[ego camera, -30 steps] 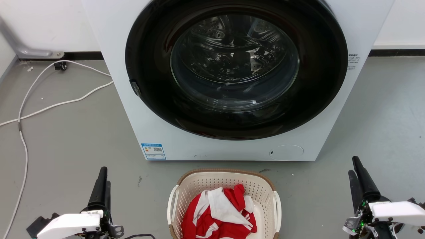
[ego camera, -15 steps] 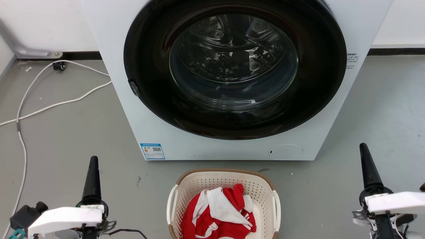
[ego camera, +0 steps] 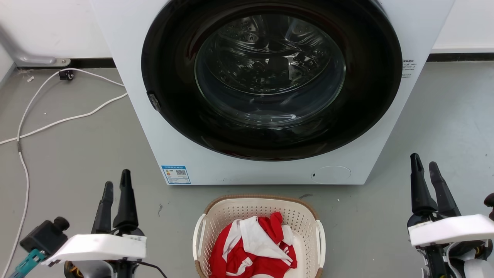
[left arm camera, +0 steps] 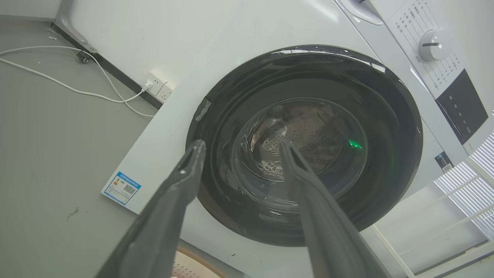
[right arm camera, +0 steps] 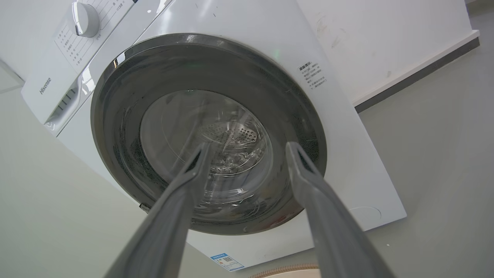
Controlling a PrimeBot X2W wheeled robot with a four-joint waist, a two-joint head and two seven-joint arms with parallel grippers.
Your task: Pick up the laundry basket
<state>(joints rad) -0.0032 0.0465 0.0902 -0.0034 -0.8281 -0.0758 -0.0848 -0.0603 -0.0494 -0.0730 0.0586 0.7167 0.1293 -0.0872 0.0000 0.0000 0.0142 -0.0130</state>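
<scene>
The laundry basket (ego camera: 231, 211) is cream perforated plastic with a brown rim and white side handles. It stands on the floor at the bottom centre of the head view, holding a red and white cloth (ego camera: 254, 247). My left gripper (ego camera: 117, 178) is open, well to the left of the basket and not touching it. My right gripper (ego camera: 423, 160) is open too, well to the basket's right. In the left wrist view, the open left gripper (left arm camera: 242, 143) points at the washer door, with the basket's rim (left arm camera: 193, 266) at the bottom edge. The right gripper (right arm camera: 249, 146) also faces the door, above the basket's rim (right arm camera: 285, 268).
A white front-loading washing machine (ego camera: 154, 116) with a shut dark round door stands just behind the basket. White cables (ego camera: 58, 119) trail over the grey floor at the left. Bare floor lies on both sides of the basket.
Both wrists have rolled, so each gripper now shows two fingers standing apart instead of one edge-on. Both grippers sit slightly higher in the head view. The basket has not moved.
</scene>
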